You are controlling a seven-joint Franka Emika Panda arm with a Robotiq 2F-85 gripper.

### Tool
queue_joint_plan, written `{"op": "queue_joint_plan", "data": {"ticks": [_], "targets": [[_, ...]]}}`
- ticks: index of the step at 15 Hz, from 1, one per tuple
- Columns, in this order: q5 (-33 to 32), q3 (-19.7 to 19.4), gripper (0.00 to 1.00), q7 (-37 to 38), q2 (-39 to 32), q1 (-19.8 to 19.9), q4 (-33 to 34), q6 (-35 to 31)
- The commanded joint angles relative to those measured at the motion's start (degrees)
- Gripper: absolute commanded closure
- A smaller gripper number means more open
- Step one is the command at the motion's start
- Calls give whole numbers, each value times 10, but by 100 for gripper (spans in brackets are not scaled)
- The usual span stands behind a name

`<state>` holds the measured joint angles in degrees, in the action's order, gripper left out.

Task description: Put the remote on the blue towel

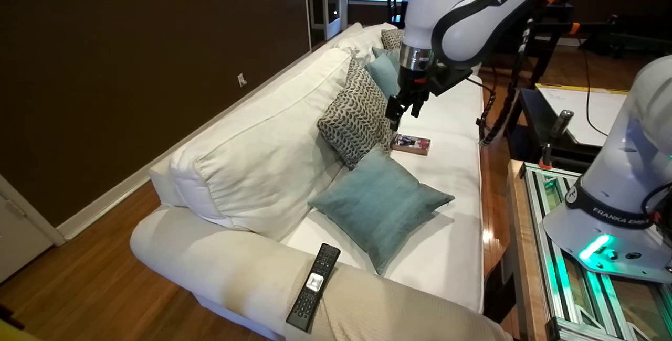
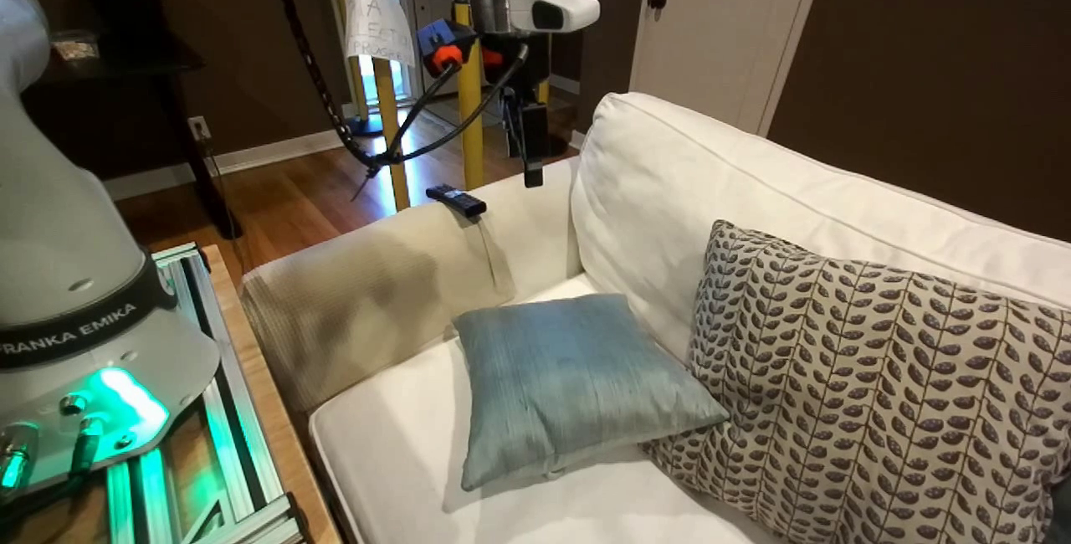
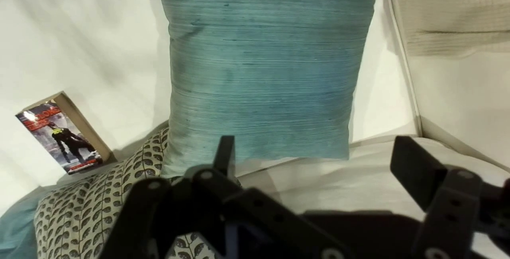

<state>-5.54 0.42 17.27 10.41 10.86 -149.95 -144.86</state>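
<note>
Dark wall [image 1: 147,57] far left in an exterior view, then straight into your white sofa [image 1: 257,152]. On its armrest [image 1: 226,265] you've got a black remote [image 1: 314,284], buttons up, pale patch at its centre; whether that's the remote you want, I can't tell. Step right, and the leaf-patterned cushion [image 1: 358,113] leans against the sofa's back. Just beside it comes the teal-blue cushion [image 1: 380,207], the one your task calls a towel, lying on the seat [image 1: 457,152] between armrest and patterned cushion in both exterior views. And here's your gripper [image 1: 405,119], hanging in the air over the sofa! Check the wrist view: it's wide, the fingers [image 3: 417,171] standing well apart, white fabric and a strip of teal showing through the gap. A touch further right, a paperback book [image 1: 411,145] lies cover up on the seat, just beside that patterned cushion. Far right, your robot's base [image 1: 604,231], its light glowing green.
</note>
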Motion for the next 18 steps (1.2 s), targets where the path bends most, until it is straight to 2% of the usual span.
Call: {"op": "queue_joint_plan", "data": {"ticks": [1, 3, 5, 7, 9, 10, 12, 15, 18], "targets": [[30, -24, 0, -12, -51, -12, 24, -3], [58, -39, 0, -26, -101, -14, 46, -12], [126, -54, 0, -82, -157, -19, 74, -16], [197, -56, 0, -134, -209, -14, 106, -18], [244, -53, 0, -157, -258, -2, 138, -26], [234, -59, 0, -126, -284, -2, 151, -46], [256, -53, 0, -131, -334, 5, 182, -68], [231, -67, 0, -101, -401, 3, 220, -113], [217, -78, 0, -85, -464, 2, 263, -129]]}}
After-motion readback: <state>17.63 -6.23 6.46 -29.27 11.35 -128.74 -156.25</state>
